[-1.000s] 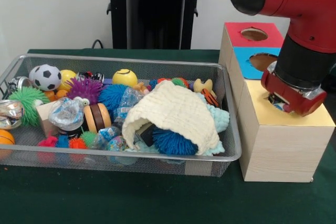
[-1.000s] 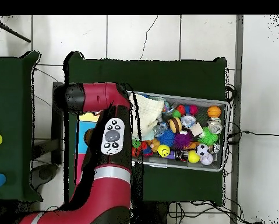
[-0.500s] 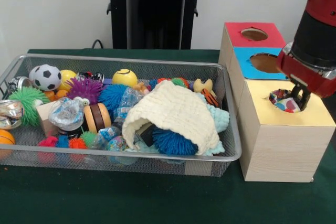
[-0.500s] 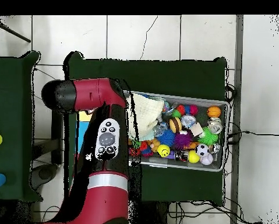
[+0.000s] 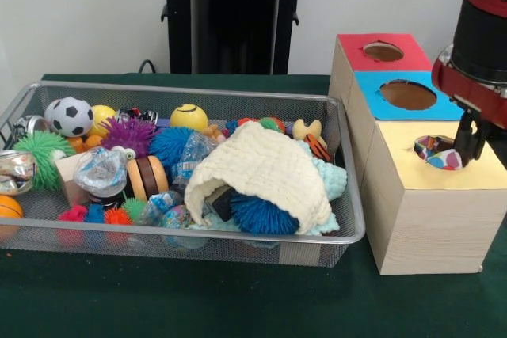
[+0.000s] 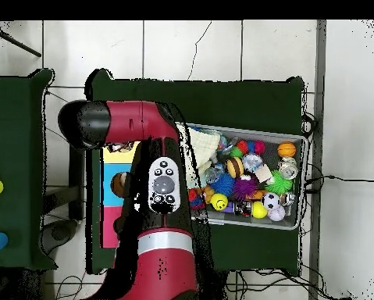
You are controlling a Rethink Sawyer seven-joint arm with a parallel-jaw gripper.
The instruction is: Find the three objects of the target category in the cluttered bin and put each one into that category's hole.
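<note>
Front view, risk: the patterned object (image 5: 434,153) sits half in the yellow hole (image 5: 440,148) of the wooden box (image 5: 432,211); if it catches on the rim it may not drop through.
Front view, gripper (image 5: 469,142): hangs at the hole's right edge, beside the object; finger spread cannot be told.
Front view, bin (image 5: 238,237): left of the box, full of toys under a cream cloth (image 5: 265,168).
Overhead view, arm (image 6: 158,195): covers part of the box, hiding gripper and part of the yellow hole.

Wire mesh bin (image 5: 348,195) on green cloth, crammed with balls, spiky toys and a cream cloth (image 5: 265,168) draped over the right half. Wooden box (image 5: 432,219) just right of it: red, blue, yellow tops, one round hole each. Multicoloured patterned object (image 5: 434,152) sits in the yellow hole (image 5: 437,151).
</note>
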